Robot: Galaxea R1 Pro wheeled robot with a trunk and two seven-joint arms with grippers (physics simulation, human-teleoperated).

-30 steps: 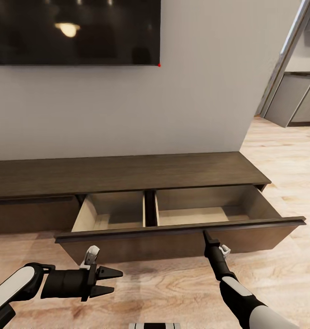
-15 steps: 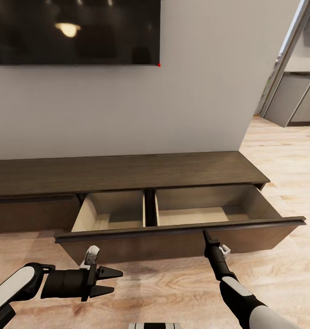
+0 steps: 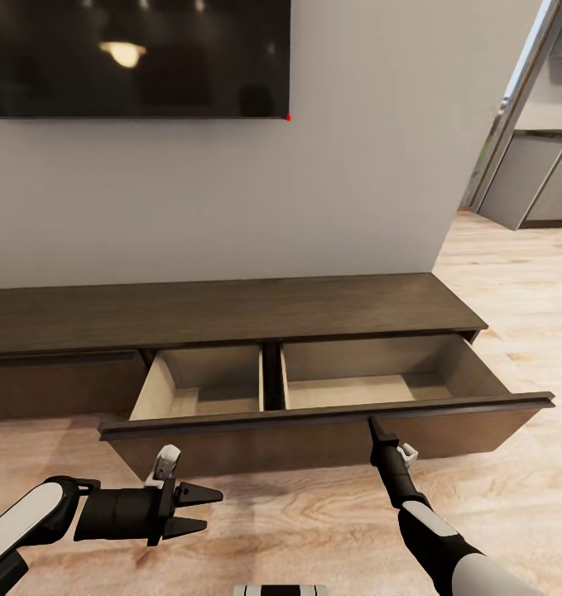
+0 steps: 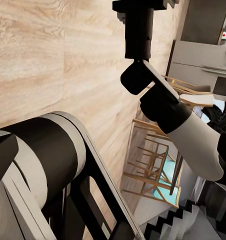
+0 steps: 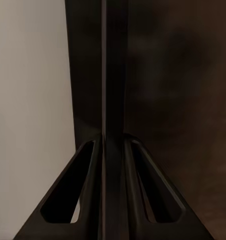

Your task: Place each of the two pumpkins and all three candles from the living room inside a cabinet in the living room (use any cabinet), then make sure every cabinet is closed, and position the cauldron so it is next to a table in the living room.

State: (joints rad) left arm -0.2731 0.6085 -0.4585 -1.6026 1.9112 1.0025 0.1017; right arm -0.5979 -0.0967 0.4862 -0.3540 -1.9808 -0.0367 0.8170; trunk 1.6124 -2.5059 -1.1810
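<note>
Ahead of both claws runs the long, low dark brown wooden cabinet (image 3: 231,319), set against the grey wall under a black wall-mounted television (image 3: 136,58). Its wide drawer (image 3: 314,430) stands pulled well out, showing two pale beige compartments split by a dark divider, and both look bare: no pumpkin or candle lies in either, and none is to be seen anywhere on the light wood floor (image 3: 512,513) around the arms. Up at the drawer's top front edge sits the right gripper (image 3: 372,426), its two black fingers closed tight on that thin lip, one to each side of it as the right wrist view shows. Well to its left and lower, off the drawer front, the left gripper (image 3: 206,509) hangs over the floor with its fingers parted and nothing between them

My reading is that the opening step is about finished. Next the right claw would need to let go of the lip and back away, then the robot must turn off to fetch the pumpkins and candles
</note>
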